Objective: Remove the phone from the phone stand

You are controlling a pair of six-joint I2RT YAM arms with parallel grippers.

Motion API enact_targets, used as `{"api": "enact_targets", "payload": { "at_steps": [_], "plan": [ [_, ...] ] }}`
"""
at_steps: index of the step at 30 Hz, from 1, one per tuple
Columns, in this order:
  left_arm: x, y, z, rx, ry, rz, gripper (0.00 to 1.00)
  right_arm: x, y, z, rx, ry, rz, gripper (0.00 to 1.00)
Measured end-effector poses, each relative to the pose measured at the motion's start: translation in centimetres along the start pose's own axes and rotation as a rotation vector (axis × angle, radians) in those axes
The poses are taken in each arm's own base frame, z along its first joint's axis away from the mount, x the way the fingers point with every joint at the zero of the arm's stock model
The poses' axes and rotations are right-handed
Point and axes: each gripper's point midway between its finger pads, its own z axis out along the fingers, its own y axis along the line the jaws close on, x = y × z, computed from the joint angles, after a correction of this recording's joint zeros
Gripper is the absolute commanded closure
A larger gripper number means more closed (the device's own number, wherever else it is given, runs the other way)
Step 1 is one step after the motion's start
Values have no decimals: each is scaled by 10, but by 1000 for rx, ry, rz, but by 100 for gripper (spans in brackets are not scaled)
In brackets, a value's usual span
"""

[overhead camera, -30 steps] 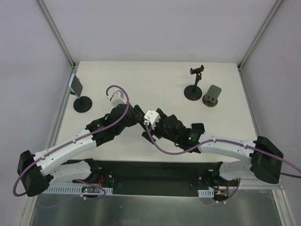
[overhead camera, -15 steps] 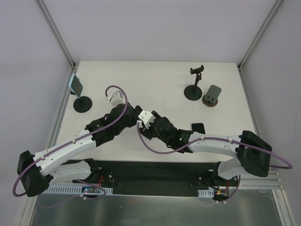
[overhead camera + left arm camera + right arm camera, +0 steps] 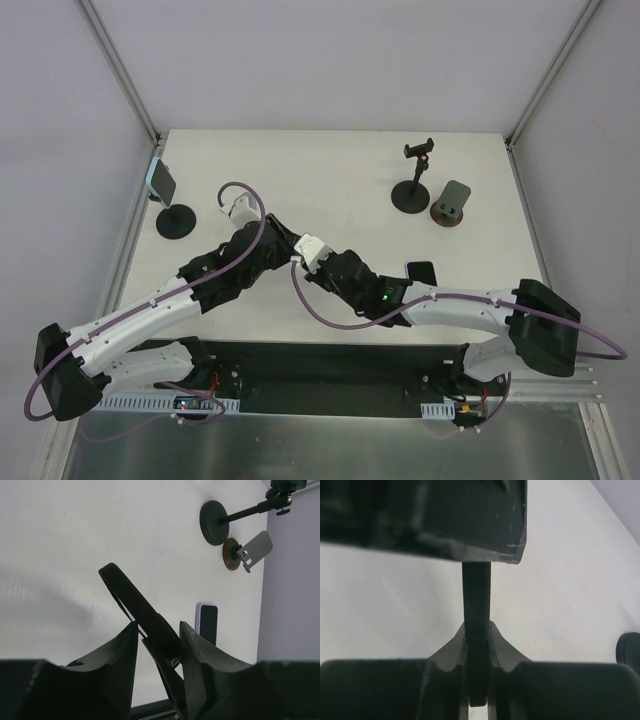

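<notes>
A thin dark phone [image 3: 476, 590] hangs edge-on above the middle of the table, between both arms. My right gripper [image 3: 477, 624] is shut on its lower end, both fingers pressed flat against it. My left gripper [image 3: 158, 624] stands open around the same phone [image 3: 125, 587]; its right finger touches it and a gap shows at its left finger. A clamp-type phone stand [image 3: 418, 152] with a round base stands bare at the back right. At the far left a light blue phone [image 3: 160, 180] rests on another stand [image 3: 176, 222].
A second dark phone [image 3: 420, 272] lies flat on the table right of the arms. A grey holder on a brown base [image 3: 452, 203] stands beside the clamp stand. Walls and frame posts bound the white table [image 3: 330, 165].
My right gripper moved left onto the dark phone and shut on it. My left gripper's jaws have parted from the phone. The left wrist shifted slightly up and left.
</notes>
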Motion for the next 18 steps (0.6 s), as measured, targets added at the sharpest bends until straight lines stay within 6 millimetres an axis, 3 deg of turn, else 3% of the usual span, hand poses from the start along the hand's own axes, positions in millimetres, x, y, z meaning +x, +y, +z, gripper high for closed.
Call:
{"api": "enact_targets", "payload": {
  "at_steps": [3,8,18],
  "plan": [
    [-5,-4,-6,30,-10,44,48,2,-2,-4,-10,13,39,99],
    [-34,-14,-26,96,-112,97,31,18,-8,-13,-37,86,129,99],
    [-79,-3,-55,86,-299,320,11,77,-42,-35,-62,252,548,99]
  ]
}}
